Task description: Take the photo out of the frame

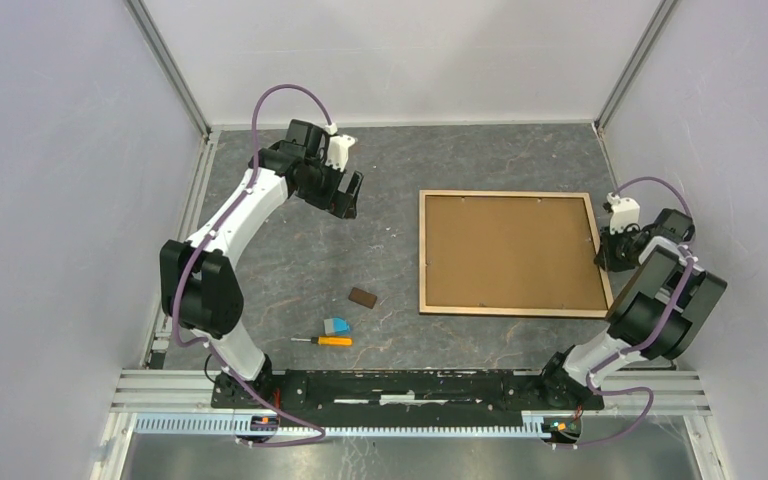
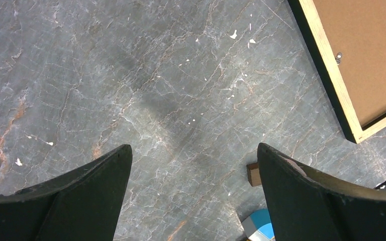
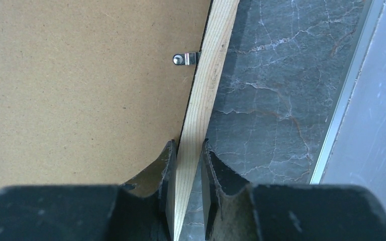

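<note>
One frame (image 1: 510,250) lies face down, brown back up, right of the table's (image 1: 400,160) middle. The right gripper (image 3: 187,150) is clamped on its right wooden rim, near one metal clip (image 3: 186,58). The left gripper (image 2: 193,150) hangs spread wide over the table. Well left of the frame lie one brown block (image 1: 363,297), one blue-and-white piece (image 1: 337,326) and one screwdriver (image 1: 325,341).

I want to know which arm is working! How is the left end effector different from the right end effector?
The left end effector is wide open; the right end effector is closed. The left end effector holds nothing and hangs over the grey table; the right end effector pinches the light wood rim of the frame. The left one is apart from the frame; the right one touches it. Both have two dark fingers.
</note>
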`<action>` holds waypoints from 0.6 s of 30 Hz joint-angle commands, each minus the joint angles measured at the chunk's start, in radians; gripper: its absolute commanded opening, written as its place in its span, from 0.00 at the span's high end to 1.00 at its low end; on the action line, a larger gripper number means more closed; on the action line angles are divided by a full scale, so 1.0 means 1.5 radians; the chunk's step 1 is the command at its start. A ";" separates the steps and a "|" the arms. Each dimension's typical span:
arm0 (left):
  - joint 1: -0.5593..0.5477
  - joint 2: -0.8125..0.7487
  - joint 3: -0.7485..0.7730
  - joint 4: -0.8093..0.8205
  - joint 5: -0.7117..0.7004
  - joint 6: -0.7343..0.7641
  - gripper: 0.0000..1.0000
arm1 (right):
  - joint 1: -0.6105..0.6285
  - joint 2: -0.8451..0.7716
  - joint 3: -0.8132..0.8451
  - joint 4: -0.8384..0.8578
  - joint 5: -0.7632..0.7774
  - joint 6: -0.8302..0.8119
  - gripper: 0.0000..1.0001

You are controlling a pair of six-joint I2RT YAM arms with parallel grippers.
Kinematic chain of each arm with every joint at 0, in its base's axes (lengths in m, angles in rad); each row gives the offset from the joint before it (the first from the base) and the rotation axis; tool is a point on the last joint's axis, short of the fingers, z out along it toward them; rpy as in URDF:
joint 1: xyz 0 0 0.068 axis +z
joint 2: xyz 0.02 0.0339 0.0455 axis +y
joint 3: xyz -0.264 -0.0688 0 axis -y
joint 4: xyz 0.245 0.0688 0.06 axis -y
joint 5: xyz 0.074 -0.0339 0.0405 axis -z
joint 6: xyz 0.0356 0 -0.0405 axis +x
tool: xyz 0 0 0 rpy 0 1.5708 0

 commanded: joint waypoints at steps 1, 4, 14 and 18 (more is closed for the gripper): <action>0.001 -0.035 -0.011 0.008 -0.005 -0.018 0.00 | 0.011 0.034 -0.106 -0.122 0.084 -0.024 1.00; 0.001 -0.044 -0.024 0.008 -0.008 -0.014 0.00 | 0.024 0.032 -0.121 -0.123 0.067 0.012 1.00; -0.054 -0.034 -0.090 0.048 0.030 -0.019 0.00 | 0.094 0.012 -0.086 -0.125 0.059 0.075 1.00; -0.091 0.014 -0.075 0.116 0.035 -0.090 0.00 | 0.127 0.022 -0.067 -0.140 0.046 0.096 1.00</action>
